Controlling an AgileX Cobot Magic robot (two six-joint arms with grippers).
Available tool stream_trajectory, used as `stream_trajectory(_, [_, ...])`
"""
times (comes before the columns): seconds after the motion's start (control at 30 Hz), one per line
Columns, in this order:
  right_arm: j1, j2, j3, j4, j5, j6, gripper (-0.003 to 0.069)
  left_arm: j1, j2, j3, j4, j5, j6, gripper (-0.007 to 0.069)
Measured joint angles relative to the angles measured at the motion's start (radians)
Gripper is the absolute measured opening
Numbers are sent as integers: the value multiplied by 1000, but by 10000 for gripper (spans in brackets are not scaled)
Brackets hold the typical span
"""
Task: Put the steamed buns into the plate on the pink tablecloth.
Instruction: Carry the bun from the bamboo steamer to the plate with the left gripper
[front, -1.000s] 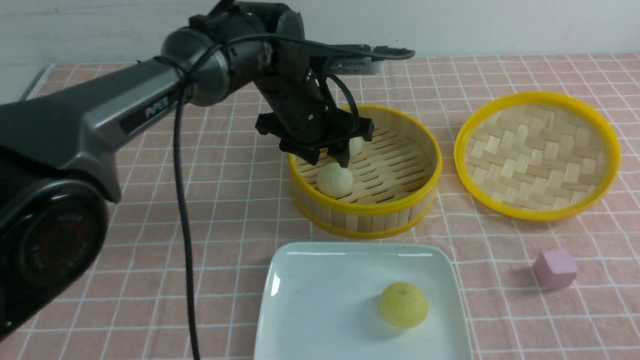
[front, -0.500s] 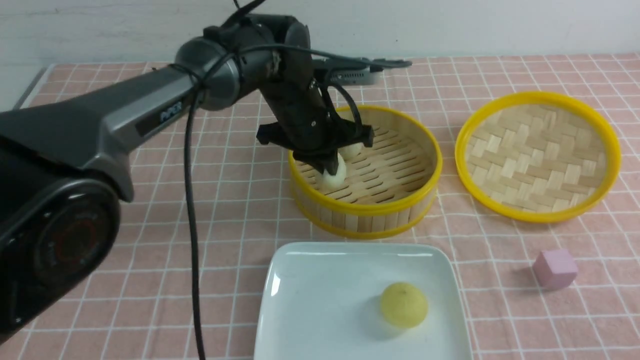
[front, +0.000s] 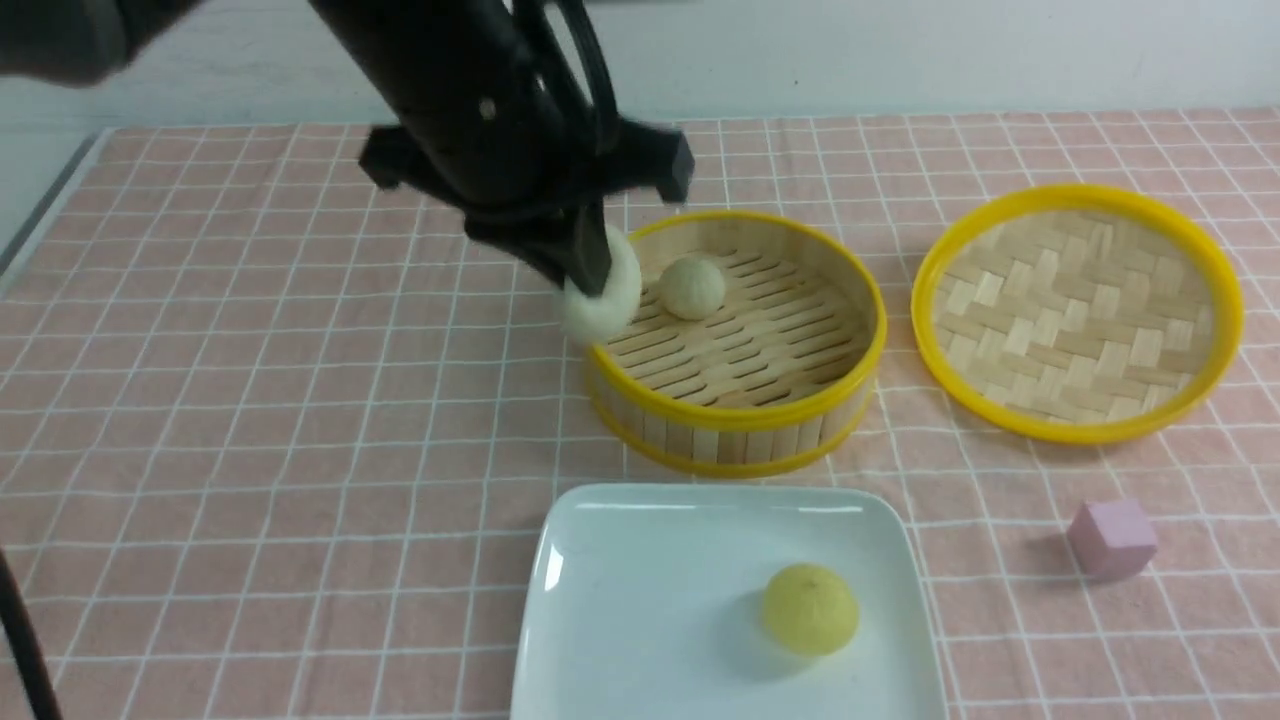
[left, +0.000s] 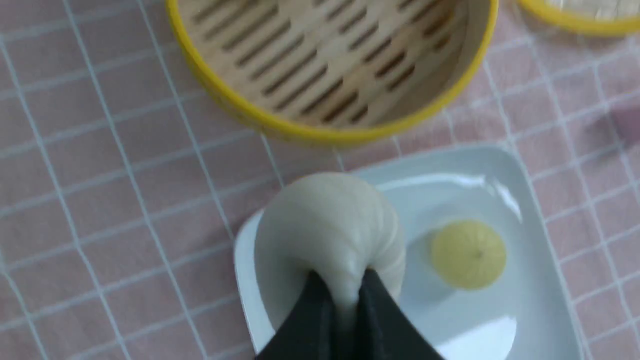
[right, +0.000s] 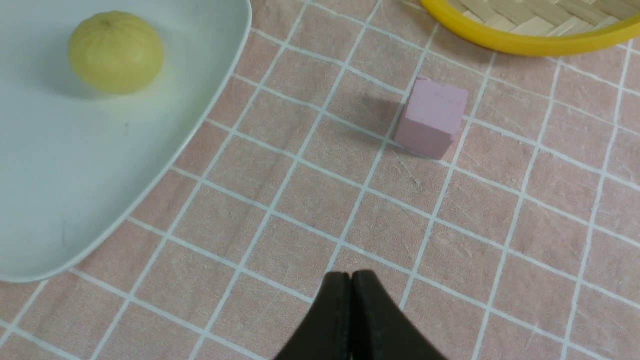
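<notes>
One pale bun (front: 603, 295) pinched in the left gripper (front: 588, 268) at the steamer (front: 735, 425) rim

The cloth (front: 250, 400) lies under everything on the table. The left arm reaches in from the upper left of the front view. Its jaws are clenched on the pale bun, and the left wrist view shows the black fingers (left: 310, 315) squeezing the dough so that it bulges on either side of them. The bun hangs in the air, clear of the slats, and overlaps the steamer's left rim in the front view. Whether it hangs inside or outside that rim cannot be told.

Just to its right, the second bun (front: 693, 287) sits on the steamer's slatted floor, toward the back left. Nearer the robot, the plate (front: 640, 590) lies on the cloth, close to the steamer but not touching it. The yellow bun (front: 809, 608) sits on the plate, right of its middle.

To the right of the steamer, the lid (front: 1075, 432) lies with its woven inside facing up, near the steamer but apart from it. The cube (front: 1112, 538) stands on the cloth in front of the lid, well to the right of the plate.

The right gripper (right: 351, 280) shows only in its own wrist view. It hovers over the cloth with its jaws pressed together on nothing; the cube and a corner of the plate with the yellow bun lie in that view
</notes>
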Motion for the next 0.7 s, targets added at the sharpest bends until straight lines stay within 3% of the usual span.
stream_trajectory(0.23, [0, -1, 2, -1, 1, 0, 18, -113, 72, 241, 55, -178, -124, 64])
stream_trajectory(0.33, [0, -1, 5, -1, 1, 0, 21, -116, 109, 263, 75, -247, -193, 141])
stream_trajectory(0.53, [0, -2, 5, -1, 0, 0, 27, -116, 164, 263, 48, -253, -209, 339])
stream_trajectory(0.7, [0, -3, 6, -2, 0, 0, 31, -116, 172, 214, 36, -230, -209, 423])
